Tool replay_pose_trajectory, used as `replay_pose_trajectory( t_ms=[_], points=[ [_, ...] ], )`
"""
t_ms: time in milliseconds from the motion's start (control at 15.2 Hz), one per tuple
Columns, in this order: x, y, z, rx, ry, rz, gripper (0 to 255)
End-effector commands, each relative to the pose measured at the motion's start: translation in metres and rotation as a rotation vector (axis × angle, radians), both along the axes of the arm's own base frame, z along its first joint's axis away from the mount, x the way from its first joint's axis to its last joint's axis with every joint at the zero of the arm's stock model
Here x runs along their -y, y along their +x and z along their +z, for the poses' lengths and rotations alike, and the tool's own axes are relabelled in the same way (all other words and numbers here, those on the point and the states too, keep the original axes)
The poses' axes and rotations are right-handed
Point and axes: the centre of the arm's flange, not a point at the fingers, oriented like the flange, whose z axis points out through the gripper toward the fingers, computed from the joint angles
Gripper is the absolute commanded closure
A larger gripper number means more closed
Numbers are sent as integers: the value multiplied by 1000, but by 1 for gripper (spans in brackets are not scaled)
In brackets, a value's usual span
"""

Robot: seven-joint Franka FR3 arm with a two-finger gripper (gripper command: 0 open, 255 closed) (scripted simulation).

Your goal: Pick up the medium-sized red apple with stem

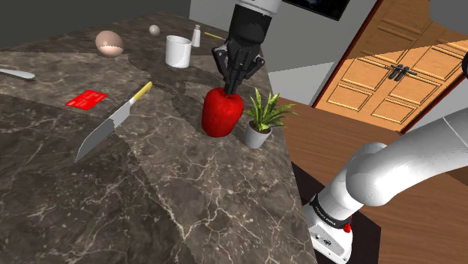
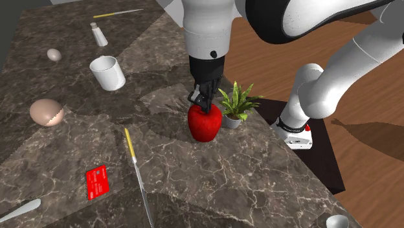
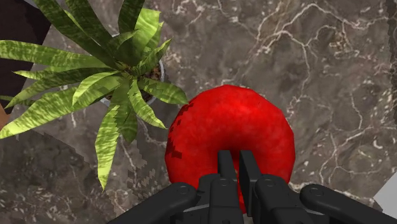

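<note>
Gripper closed on top of the red apple, apple on the counter.
I find the apple upright on the dark marble counter near its edge, just beside a small potted plant. In the wrist view the black fingers are pinched nearly together on the apple's crown.

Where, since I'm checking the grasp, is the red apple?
Shoulder view: the red apple sits near the counter's right edge, just left of the potted plant, directly under the gripper.
</note>
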Motion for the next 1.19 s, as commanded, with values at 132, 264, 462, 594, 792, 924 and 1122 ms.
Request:
replay_pose_trajectory(
  t_ms=[132,264,462,594,792,924,1122],
  points=[
    [0,0,0,0,0,0,255],
    [0,0,10,0,0,0,255],
    [0,0,26,0,0,0,255],
    [0,0,37,0,0,0,255],
    [0,0,52,0,0,0,255],
    [0,0,63,0,0,0,255],
    [0,0,79,0,0,0,255]
  ],
)
